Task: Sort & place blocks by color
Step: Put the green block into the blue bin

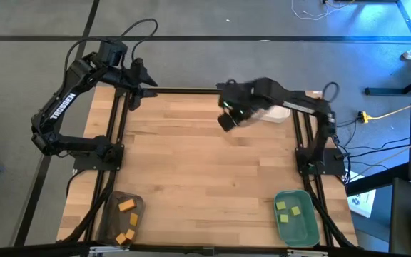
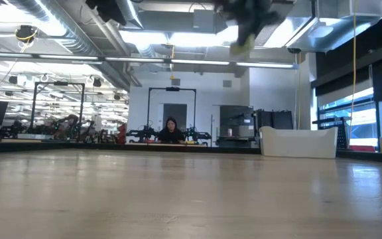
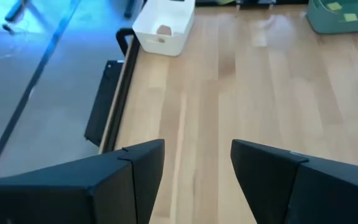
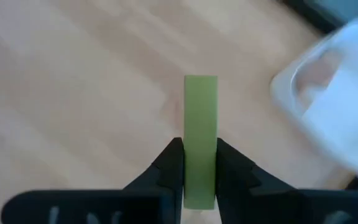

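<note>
A smooth, flat-sided light green block (image 4: 201, 140), oblong with squared corners, stands clamped between the two dark fingers of the right gripper (image 4: 200, 171), its upper part reaching well past their tips. That gripper (image 1: 228, 114) hangs above the far right part of the pale plank table (image 1: 198, 171), close beside the rounded white tray (image 1: 275, 113). At the near edge, four orange blocks (image 1: 127, 205) lie in the grey tray (image 1: 110, 211) on the left, and light green blocks (image 1: 288, 208) lie in the glossy green tray (image 1: 307, 227) on the right. The left gripper (image 1: 140, 84) waits at the far left corner, its blunt dark fingers (image 3: 263, 171) standing apart with nothing between them.
</note>
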Robot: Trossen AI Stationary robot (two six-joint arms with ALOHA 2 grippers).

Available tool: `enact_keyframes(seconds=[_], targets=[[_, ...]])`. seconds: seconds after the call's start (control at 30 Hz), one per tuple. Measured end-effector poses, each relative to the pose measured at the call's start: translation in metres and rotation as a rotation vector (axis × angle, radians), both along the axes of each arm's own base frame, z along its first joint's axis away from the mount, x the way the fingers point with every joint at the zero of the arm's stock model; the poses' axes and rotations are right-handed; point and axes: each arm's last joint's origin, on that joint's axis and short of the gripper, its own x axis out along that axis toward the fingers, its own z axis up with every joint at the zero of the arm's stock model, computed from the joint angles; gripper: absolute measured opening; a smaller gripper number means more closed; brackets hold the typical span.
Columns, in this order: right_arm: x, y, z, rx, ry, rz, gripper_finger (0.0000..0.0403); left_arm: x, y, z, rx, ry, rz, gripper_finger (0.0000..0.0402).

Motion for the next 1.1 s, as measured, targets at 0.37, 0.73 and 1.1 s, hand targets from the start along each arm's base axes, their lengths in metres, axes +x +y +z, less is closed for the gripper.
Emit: enact_keyframes(seconds=[0.37, 0.73, 1.1], targets=[[-0.087, 0.107, -0.003, 0.39, 0.033, -0.104, 0.0057, 0.023, 0.008, -0.004, -0.001, -0.049, -0.118, 0.0179], [-0.146, 0.177, -0.043, 0.71, 0.438, -0.137, 0.0057, 0.076, 0.014, -0.03, -0.115, -0.093, -0.415, 0.0179], [-0.157, 0.219, -0.124, 0.714, 0.477, -0.136, 0.0057, 0.1, 0.008, -0.019, -0.011, -0.216, -0.466, 0.0179]])
